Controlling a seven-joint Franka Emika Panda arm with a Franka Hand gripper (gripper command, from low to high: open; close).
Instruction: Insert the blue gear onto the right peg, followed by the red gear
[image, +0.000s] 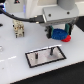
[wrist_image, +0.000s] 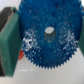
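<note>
Nearest the exterior view, the grey plate (image: 46, 56) lies on the tabletop (image: 15, 55), right peg (image: 51, 50) bare. Above it the jaws (image: 58, 36) clamp the blue gear (wrist_image: 47, 34); next, centre its hole and lower. Red gear (image: 64, 38) sits alongside

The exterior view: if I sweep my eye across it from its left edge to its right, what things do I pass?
A small beige and black block → the grey black-framed plate with its pegs → the gripper, its jaws shut on the blue gear, with the red gear just beyond it.
</note>
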